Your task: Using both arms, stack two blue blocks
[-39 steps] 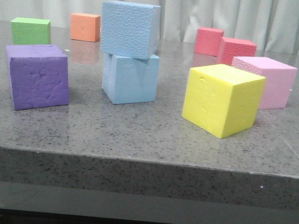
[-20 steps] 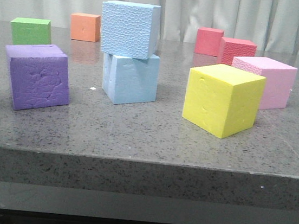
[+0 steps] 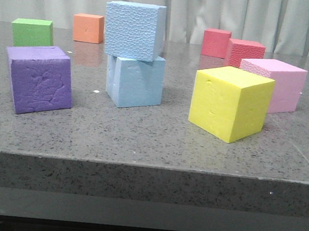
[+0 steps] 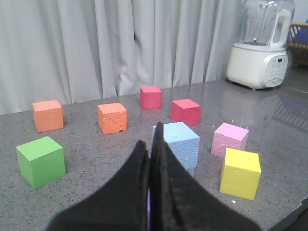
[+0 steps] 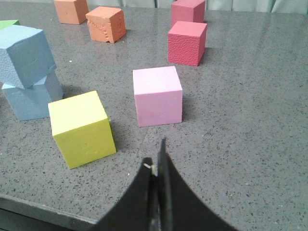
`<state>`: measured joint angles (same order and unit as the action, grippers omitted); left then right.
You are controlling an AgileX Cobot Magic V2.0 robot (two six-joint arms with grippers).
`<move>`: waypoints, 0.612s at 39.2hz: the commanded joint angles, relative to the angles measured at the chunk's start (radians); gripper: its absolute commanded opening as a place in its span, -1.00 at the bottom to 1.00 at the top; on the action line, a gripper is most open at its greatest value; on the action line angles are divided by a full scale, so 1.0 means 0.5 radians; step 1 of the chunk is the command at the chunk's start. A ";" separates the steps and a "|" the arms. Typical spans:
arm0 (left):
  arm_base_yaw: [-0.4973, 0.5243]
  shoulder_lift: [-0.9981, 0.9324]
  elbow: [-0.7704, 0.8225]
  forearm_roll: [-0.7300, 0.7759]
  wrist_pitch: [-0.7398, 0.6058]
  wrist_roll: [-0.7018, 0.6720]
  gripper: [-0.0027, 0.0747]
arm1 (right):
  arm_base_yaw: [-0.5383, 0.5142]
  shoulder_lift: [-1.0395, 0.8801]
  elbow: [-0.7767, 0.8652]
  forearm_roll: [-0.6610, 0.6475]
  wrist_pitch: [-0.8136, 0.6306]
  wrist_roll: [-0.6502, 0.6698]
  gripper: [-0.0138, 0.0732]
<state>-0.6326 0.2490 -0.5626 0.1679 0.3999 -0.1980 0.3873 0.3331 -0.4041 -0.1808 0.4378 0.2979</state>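
The left gripper (image 4: 151,159) is closed with nothing between its fingers, low in the centre of its wrist view. The right gripper (image 5: 158,168) is likewise pressed closed and empty, at the bottom centre of its view. Both are apart from the blocks. In the front view, centre-left of the frame, the pebbled blue block (image 3: 134,29) sits on the smoother blue block (image 3: 135,81), slightly offset, on the grey table (image 3: 151,143), between the purple cube (image 3: 38,79) and the yellow cube (image 3: 230,103)
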 commanded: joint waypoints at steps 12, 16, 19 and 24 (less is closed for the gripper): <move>-0.012 -0.103 0.033 0.007 -0.187 0.003 -0.98 | -0.013 0.011 -0.056 -0.018 -0.160 -0.002 -0.84; -0.012 -0.103 0.033 0.007 -0.187 0.003 -0.98 | -0.013 0.011 -0.056 -0.018 -0.160 -0.002 -0.84; -0.012 -0.103 0.033 0.007 -0.187 0.003 -0.98 | -0.013 0.011 -0.056 -0.018 -0.160 -0.002 -0.84; -0.012 -0.103 0.033 0.007 -0.187 0.003 -0.98 | -0.013 0.011 -0.056 -0.018 -0.160 -0.002 -0.84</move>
<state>-0.6326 0.1854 -0.5203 0.1679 0.3913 -0.1980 0.3873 0.3331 -0.4041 -0.1808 0.4371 0.2979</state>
